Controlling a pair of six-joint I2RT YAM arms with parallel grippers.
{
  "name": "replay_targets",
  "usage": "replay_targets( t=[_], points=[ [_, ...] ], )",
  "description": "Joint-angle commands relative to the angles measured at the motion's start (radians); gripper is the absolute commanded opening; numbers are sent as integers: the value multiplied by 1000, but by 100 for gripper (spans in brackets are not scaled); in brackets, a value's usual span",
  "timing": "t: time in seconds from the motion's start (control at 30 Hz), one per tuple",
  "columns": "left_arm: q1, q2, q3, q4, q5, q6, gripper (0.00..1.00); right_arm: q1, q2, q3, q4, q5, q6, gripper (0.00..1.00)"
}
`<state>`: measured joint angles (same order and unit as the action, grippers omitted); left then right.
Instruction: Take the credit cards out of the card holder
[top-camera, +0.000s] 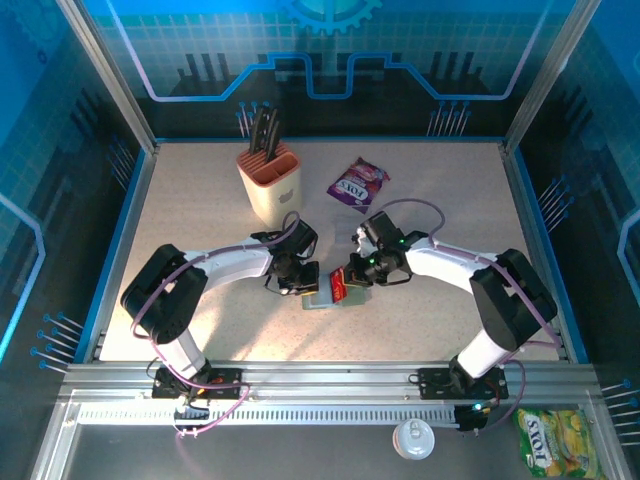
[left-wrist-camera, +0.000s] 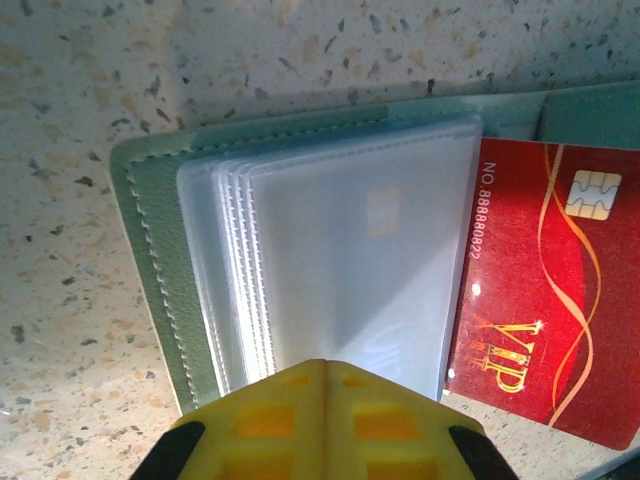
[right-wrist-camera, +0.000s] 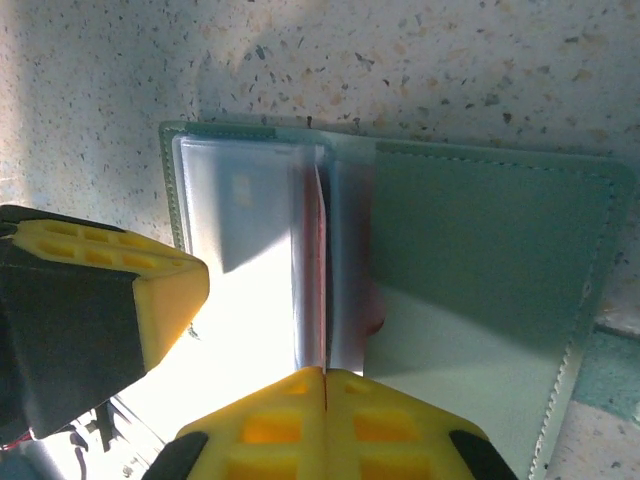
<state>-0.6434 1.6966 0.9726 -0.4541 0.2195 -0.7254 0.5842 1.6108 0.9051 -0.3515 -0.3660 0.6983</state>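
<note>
The card holder (top-camera: 320, 299) lies open on the speckled table (top-camera: 200, 210), near of centre, between both grippers. Far behind it stand a knife block (top-camera: 270, 185) and, to its right, a purple snack packet (top-camera: 357, 184). The left gripper (left-wrist-camera: 325, 365) hangs over the clear sleeves (left-wrist-camera: 340, 250), pads pressed together. The right gripper (right-wrist-camera: 325, 372) is likewise closed, at the fold. A red card (left-wrist-camera: 545, 290) stands between its pads.

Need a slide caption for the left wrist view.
Shut left end effector at the edge of the open card holder's clear sleeves, red VIP card to their right.
</note>
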Motion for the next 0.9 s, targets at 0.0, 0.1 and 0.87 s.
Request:
replay_targets(
  t=[0.0, 0.1, 0.87],
  points=[
    [4, 12, -17, 19, 33, 20, 4, 21, 17, 34, -50, 25, 4, 5],
    [4, 12, -24, 28, 36, 18, 4, 32, 24, 45, -47, 31, 19, 8],
    [25, 19, -64, 63, 47, 31, 4, 53, 54, 60, -24, 30, 46, 13]
  ],
)
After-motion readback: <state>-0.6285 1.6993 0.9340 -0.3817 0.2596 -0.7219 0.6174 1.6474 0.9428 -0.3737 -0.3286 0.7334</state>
